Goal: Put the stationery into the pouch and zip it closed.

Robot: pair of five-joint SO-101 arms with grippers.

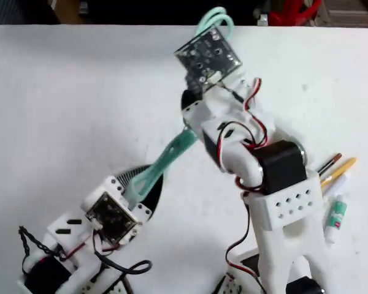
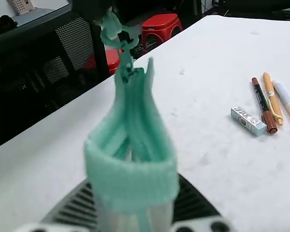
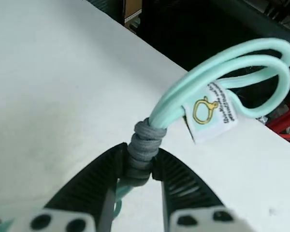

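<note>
Found the mint lanyard [image 1: 172, 156] held stretched between both arms. Noted left end effector [image 1: 138, 184] clamped on one end of it, and right end effector [image 3: 139, 160] pinched narrow on the grey binding [image 3: 142, 145] of the cord loop [image 3: 232, 72]. Judged as handling it between the two grippers. Recorded pens [image 2: 268, 101] and small tube [image 2: 249, 121] lying outside, on the desk [image 1: 61, 92]. Observed white tag [image 3: 210, 112] bearing a yellow emblem; found its small print illegible.
</note>
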